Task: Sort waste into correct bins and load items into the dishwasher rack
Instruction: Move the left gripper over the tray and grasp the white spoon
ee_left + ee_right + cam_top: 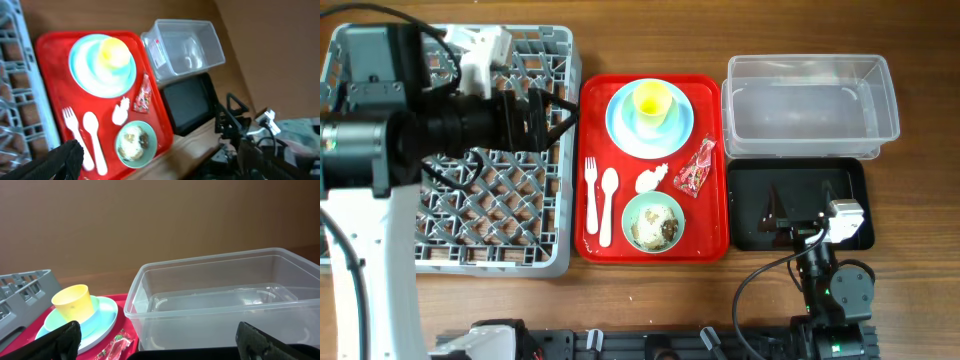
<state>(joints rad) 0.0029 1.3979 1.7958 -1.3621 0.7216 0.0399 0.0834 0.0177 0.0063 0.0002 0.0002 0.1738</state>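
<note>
Nothing looks sorted yet, so I'd call this the opening step: picking a first piece. Closest to me, the right gripper (798, 208) hangs over the black tray (750, 185), its fingers spread wide with nothing between them. Just left of it, on the red tray (715, 235), sit the bowl (627, 222) with its food scraps (655, 228), then the spoon (608, 205) and fork (591, 195). A little further back lie the tissue (651, 179) and the wrapper (696, 168). The wrapper is the waste nearest that gripper, though apart from it. Beyond them the cup (652, 101) stands on the plate (620, 128), with the clear tub (810, 62) off to the right. The left gripper (558, 117) hovers over the rack (520, 220), at the edge beside the plate; its fingers are parted wide. Next, I reckon, one gripper must cross onto the red tray and come down squarely over one piece.
</note>
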